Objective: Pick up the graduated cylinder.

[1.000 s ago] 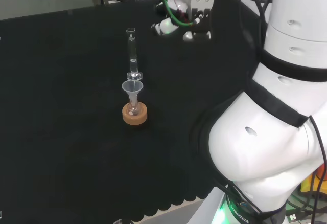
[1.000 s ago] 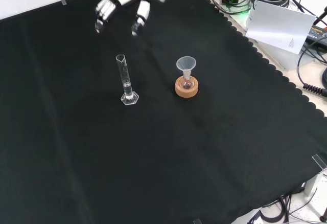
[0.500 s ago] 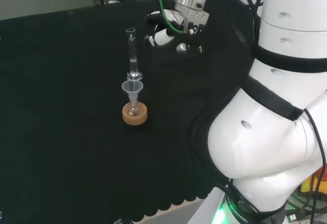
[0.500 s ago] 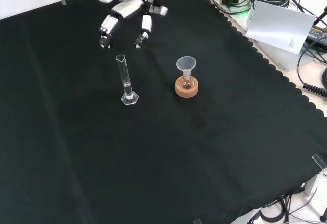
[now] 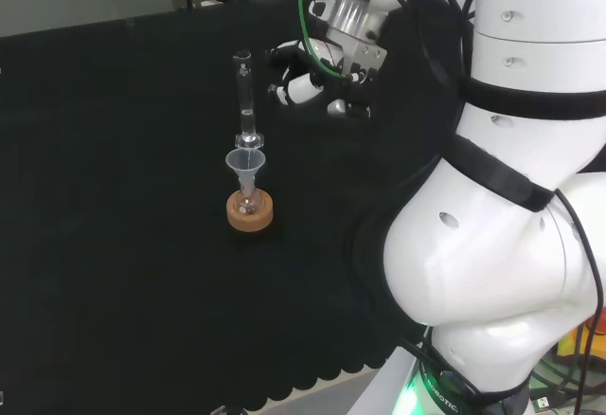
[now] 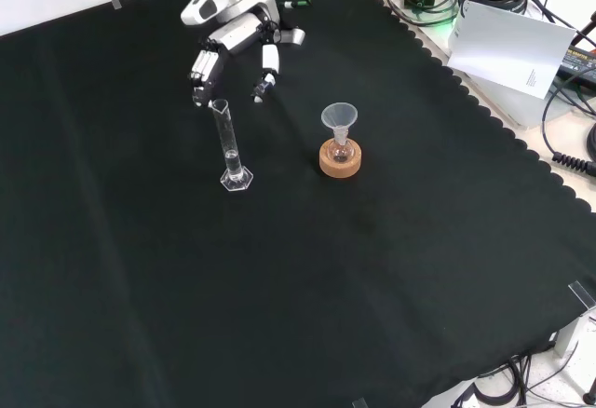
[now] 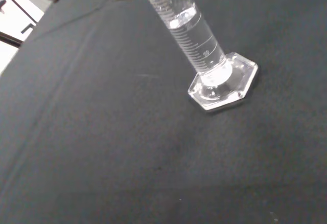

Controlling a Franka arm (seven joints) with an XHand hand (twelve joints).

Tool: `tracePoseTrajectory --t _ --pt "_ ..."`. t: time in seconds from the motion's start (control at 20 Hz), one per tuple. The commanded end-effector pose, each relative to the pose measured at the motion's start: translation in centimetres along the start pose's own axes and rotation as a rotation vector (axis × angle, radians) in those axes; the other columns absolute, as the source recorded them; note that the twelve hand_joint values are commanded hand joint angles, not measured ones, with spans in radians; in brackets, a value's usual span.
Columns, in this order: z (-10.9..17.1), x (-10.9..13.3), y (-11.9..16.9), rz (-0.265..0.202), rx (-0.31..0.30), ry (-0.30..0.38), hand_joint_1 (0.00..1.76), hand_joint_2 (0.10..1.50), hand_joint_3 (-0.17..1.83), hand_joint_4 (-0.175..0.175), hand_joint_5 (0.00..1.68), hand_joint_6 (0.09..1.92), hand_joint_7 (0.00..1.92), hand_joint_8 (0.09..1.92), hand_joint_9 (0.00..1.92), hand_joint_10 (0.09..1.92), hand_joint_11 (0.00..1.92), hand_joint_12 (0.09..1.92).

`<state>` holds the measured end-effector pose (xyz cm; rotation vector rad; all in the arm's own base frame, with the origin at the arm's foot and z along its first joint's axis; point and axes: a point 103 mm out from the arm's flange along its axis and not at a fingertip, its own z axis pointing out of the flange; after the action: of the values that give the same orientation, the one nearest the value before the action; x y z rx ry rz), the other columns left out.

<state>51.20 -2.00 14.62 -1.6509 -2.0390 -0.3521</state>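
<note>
Wrist view — clear liquid in graduated cylinder (image 7: 196, 35); front view — hexagonal base.

Small lines and tiny numbers are printed up the side of the graduated cylinder (image 7: 196, 37), but the numbers cannot be made out. A few short lines of print are seen on a white sheet of paper (image 6: 507, 47) beside the counter in the front view, and they are too small to be read. No other words, labels or signs can be read, except "ROBOTICS" on the black band at the robot arm's base.
</note>
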Motion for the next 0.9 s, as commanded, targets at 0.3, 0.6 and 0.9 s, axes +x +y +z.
tracePoseTrajectory --t 0.3,0.6,0.9 --pt "3.5 -0.9 2.1 -0.089 -0.044 0.168 0.92 0.69 0.64 -0.040 0.50 0.09 0.39 0.64 0.67 0.51 0.47 1.27" --pt "4.3 -0.7 2.9 -0.146 -0.044 0.180 0.92 0.67 0.64 -0.039 0.50 0.09 0.38 0.63 0.64 0.51 0.44 1.28" --pt "4.8 0.1 3.8 -0.190 -0.073 0.223 0.93 0.65 0.66 -0.044 0.50 0.09 0.35 0.63 0.60 0.52 0.38 1.30"
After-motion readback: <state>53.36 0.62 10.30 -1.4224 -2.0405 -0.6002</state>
